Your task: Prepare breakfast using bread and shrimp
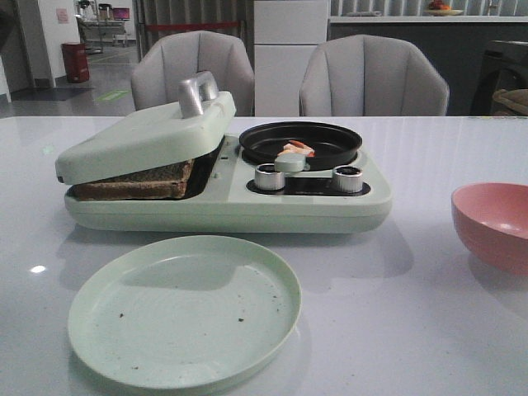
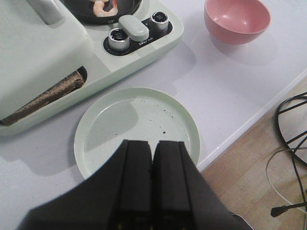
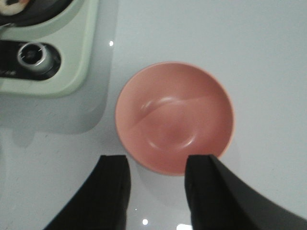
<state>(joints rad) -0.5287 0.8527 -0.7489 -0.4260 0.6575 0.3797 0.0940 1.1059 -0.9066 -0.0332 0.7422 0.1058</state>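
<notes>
The bread [image 1: 136, 183] lies inside the pale green breakfast maker [image 1: 223, 198], its brown crust showing under the half-lowered lid [image 1: 144, 136]; the left wrist view catches the same bread [image 2: 45, 98] edge. The shrimp [image 1: 297, 149] rests in the black pan [image 1: 301, 142] on the maker's right side, and the shrimp [image 2: 104, 5] also shows in the left wrist view. My left gripper [image 2: 153, 143] hangs shut and empty above the near rim of the green plate [image 2: 139, 132]. My right gripper [image 3: 158, 163] is open, empty, above the table beside the pink bowl [image 3: 175, 115].
The pale green plate [image 1: 186, 309] sits in front of the maker, with a few crumbs on it. The pink bowl [image 1: 495, 227] stands at the right. Two silver knobs [image 1: 270, 176] and a green knob [image 1: 289, 162] front the maker. Grey chairs [image 1: 373, 78] stand beyond the table.
</notes>
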